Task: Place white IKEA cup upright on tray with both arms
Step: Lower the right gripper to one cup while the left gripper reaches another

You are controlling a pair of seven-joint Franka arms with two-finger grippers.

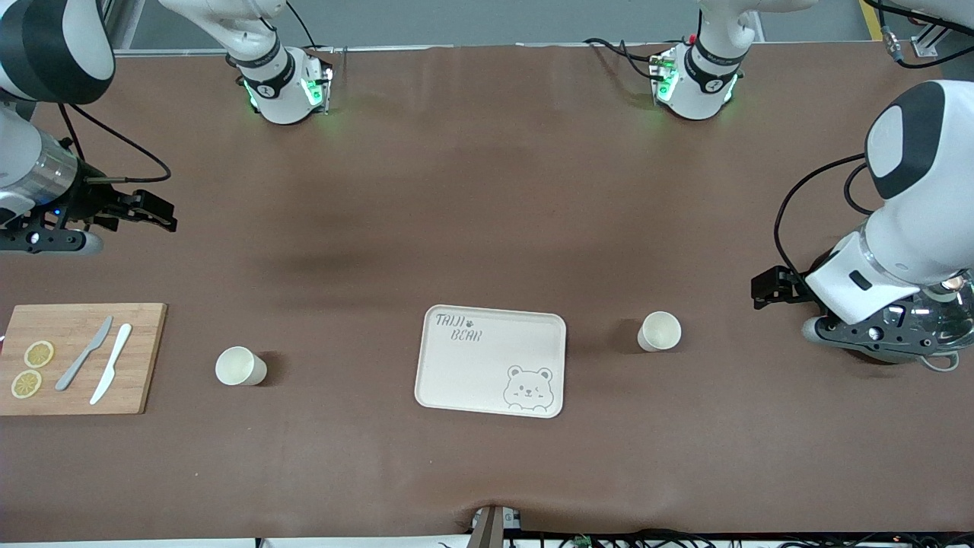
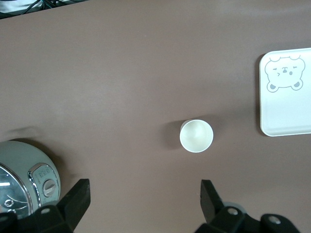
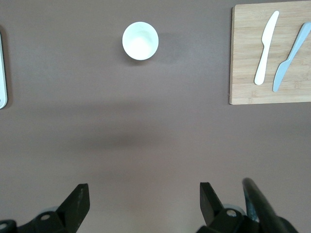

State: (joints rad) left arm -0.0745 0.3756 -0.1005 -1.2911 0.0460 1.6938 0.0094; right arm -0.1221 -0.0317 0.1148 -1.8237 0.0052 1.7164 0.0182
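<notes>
The cream tray (image 1: 456,373) with "TAIJI BEAR" lettering and a bear face lies flat mid-table and holds nothing. Two white cups stand upright on the brown mat, one on each side of the tray. One cup (image 1: 240,366) is toward the right arm's end and shows in the right wrist view (image 3: 140,41). The other cup (image 1: 659,332) is toward the left arm's end and shows in the left wrist view (image 2: 196,135). My right gripper (image 1: 156,209) is open and empty over bare mat (image 3: 144,196). My left gripper (image 1: 765,288) is open and empty over bare mat (image 2: 145,194).
A bamboo cutting board (image 1: 141,358) at the right arm's end carries two lemon slices (image 1: 38,354), a grey knife (image 1: 85,353) and a white knife (image 1: 112,363). A round pale-green appliance with a chrome knob (image 2: 24,174) sits under the left arm.
</notes>
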